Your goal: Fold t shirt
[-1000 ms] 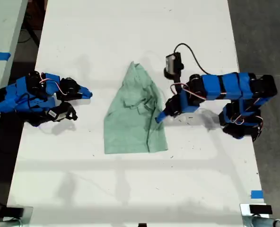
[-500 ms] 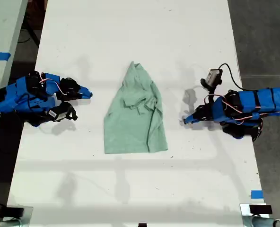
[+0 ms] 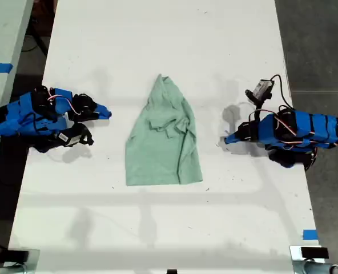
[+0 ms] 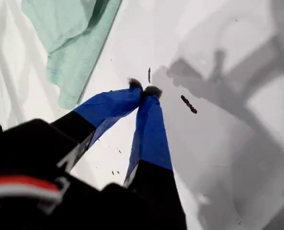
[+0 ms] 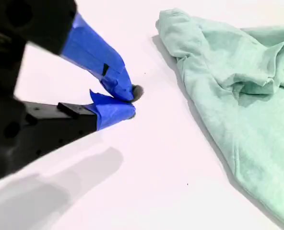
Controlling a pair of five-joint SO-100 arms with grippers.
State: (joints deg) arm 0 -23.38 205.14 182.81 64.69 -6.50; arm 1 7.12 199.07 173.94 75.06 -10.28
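The t shirt [image 3: 163, 140] is pale mint green and lies wrinkled on the white table [image 3: 157, 34], narrow bunched end away from the camera and straight hem nearer. My first gripper [image 3: 227, 138] is shut with nothing in it, resting low on the table at the exterior view's right, a short gap from the shirt's edge. Its wrist view has the tips [image 4: 143, 88] together and a shirt [image 4: 70, 43] corner beyond. My second gripper [image 3: 107, 113] sits shut at the exterior view's left, apart from the shirt. In its own view the gripper [image 5: 131, 100] holds nothing, with the shirt [image 5: 238, 96] beside it.
Small dark marks [image 4: 189, 104] dot the table by my first gripper. A blue tape piece [image 3: 310, 234] sticks near the table's corner at the exterior view's lower right. Dark floor borders the table on both sides, and a second table [image 3: 0, 34] stands at the exterior view's left.
My first gripper has left the shirt's edge and drawn back toward the exterior view's right, its arm folding in. The shirt and the second arm have stayed put.
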